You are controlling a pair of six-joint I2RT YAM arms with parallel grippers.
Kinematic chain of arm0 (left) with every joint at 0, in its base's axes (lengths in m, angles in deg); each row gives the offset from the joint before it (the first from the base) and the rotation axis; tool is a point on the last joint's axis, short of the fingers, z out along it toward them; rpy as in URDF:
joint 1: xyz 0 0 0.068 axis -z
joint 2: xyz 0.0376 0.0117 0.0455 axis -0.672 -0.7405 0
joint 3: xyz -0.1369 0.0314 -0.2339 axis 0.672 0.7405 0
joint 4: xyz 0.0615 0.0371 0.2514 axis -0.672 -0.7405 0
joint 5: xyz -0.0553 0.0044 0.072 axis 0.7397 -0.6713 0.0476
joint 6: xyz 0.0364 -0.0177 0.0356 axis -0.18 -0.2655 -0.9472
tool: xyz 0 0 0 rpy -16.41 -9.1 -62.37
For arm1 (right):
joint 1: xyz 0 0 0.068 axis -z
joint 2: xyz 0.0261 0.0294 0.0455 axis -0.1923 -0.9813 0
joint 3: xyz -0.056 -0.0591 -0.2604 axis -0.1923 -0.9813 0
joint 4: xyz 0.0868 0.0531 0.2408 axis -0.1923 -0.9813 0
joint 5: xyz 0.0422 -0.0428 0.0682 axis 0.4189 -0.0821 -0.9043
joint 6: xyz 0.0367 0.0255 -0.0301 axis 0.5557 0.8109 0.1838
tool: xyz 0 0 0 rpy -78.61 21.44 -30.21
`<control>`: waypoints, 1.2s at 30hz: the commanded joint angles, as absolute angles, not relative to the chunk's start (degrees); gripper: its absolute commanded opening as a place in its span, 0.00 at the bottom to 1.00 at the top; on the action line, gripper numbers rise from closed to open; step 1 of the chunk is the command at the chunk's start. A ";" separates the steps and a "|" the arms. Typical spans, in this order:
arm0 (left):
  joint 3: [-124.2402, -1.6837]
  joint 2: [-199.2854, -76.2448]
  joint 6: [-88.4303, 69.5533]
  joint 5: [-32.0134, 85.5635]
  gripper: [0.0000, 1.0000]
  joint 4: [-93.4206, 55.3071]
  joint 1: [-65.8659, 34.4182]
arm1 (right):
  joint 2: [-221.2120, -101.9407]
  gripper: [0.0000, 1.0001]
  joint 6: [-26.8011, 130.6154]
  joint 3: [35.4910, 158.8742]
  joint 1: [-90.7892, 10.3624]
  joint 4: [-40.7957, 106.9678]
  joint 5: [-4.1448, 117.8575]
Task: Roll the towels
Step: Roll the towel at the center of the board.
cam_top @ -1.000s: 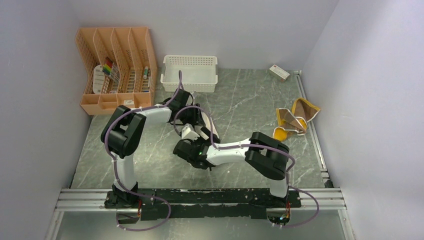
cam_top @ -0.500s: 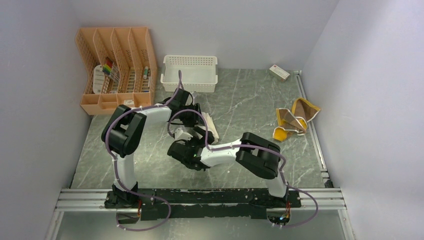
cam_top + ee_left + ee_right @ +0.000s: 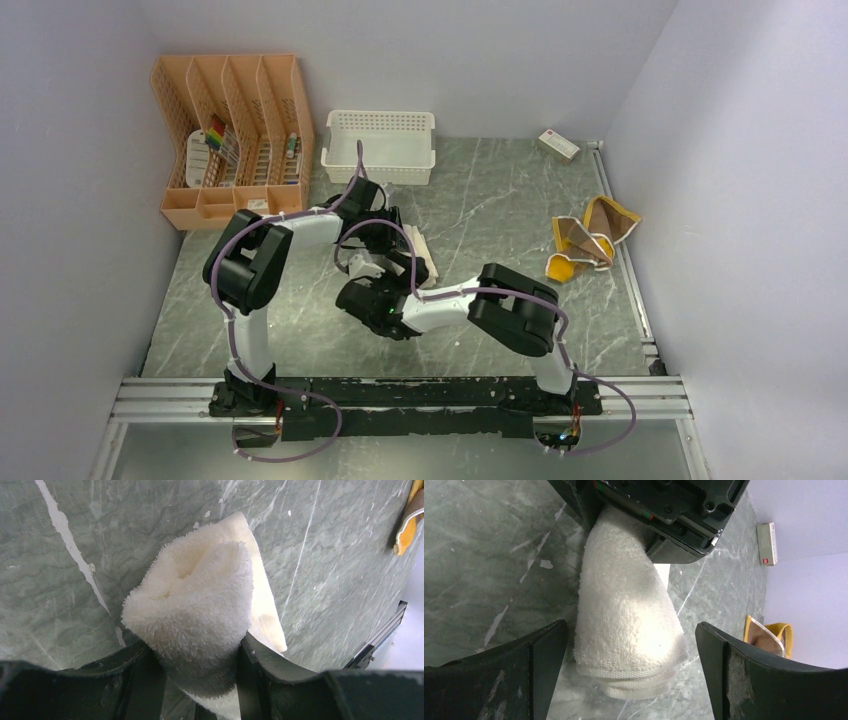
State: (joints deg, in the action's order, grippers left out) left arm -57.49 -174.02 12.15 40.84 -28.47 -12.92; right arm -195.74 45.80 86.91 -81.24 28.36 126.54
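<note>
The white towel (image 3: 200, 595) is rolled up on the table's middle; a bit of it shows in the top view (image 3: 424, 256). My left gripper (image 3: 197, 662) is shut on one end of the roll. In the right wrist view the roll (image 3: 626, 615) lies between the wide-open jaws of my right gripper (image 3: 631, 652), which touch nothing. The left gripper's body holds the roll's far end there. The mustard-yellow towel (image 3: 588, 238) with brown patches lies crumpled at the table's right edge, also in the right wrist view (image 3: 771, 637) and the left wrist view (image 3: 407, 522).
A white lattice basket (image 3: 380, 145) stands at the back middle. An orange file organizer (image 3: 230, 135) stands at the back left. A small white box (image 3: 558, 145) lies at the back right. The two arms cross closely at the table's middle.
My right gripper has shifted and turned a little. The left arm has barely moved.
</note>
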 commanded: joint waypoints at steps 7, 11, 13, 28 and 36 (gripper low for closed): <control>-57.77 -176.51 10.59 41.37 0.56 -30.55 -12.31 | -194.52 0.99 44.79 85.06 -79.07 32.01 123.58; -58.21 -176.94 10.43 41.71 0.56 -30.98 -12.34 | -195.03 0.81 44.85 84.82 -78.10 32.54 120.44; -58.40 -177.13 10.37 41.83 0.56 -31.10 -12.39 | -195.59 0.62 44.97 84.87 -77.81 32.58 119.71; -60.85 -173.56 12.25 45.72 0.71 -31.48 -19.03 | -187.60 0.00 58.05 73.76 -73.72 39.39 104.29; -60.47 -162.79 12.74 42.08 0.79 -33.54 -19.86 | -177.85 0.00 63.20 68.99 -64.11 44.13 84.58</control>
State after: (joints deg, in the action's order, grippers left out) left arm -59.76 -169.75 12.48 44.16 -33.08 -19.42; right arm -181.29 57.82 70.76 -69.48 43.22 98.93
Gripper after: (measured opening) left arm 0.782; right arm 0.144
